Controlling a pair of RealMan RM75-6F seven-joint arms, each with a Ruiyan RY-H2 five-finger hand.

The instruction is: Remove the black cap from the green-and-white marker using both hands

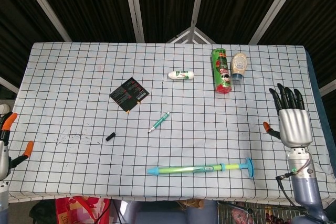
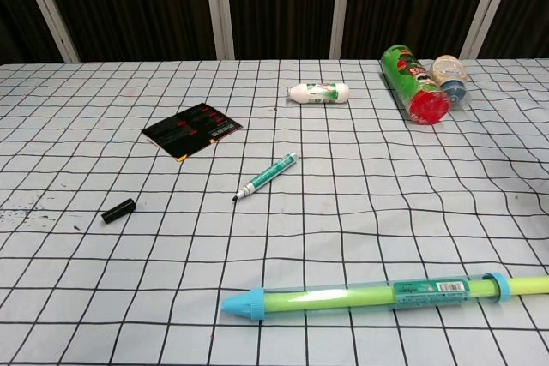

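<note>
Nearest the robot, the left hand (image 1: 5, 145) sits at the desk's left edge and the right hand (image 1: 292, 119) at its right edge. Both are released, fingers spread, holding nothing, and neither shows in the chest view. Just ahead lies a long green-and-blue toy pump (image 2: 377, 294) along the front of the checked desk (image 1: 63, 77).

Farther in, the black cap (image 2: 118, 210) lies alone on the cloth, well apart from the green-and-white marker (image 2: 268, 175), which rests near the middle with its bare tip pointing toward the robot's left. By the look of it, the cap is off and the task is essentially done.

The remaining risks are small. The round marker could roll if the cloth is tugged or an arm sweeps across, and its exposed tip could ink the cloth. The cap is small and near the left side, so a careless left arm could knock it off.

Beyond sit a black card (image 2: 191, 129), a small white bottle (image 2: 318, 92), a green can (image 2: 414, 83) and a jar (image 2: 450, 69).
</note>
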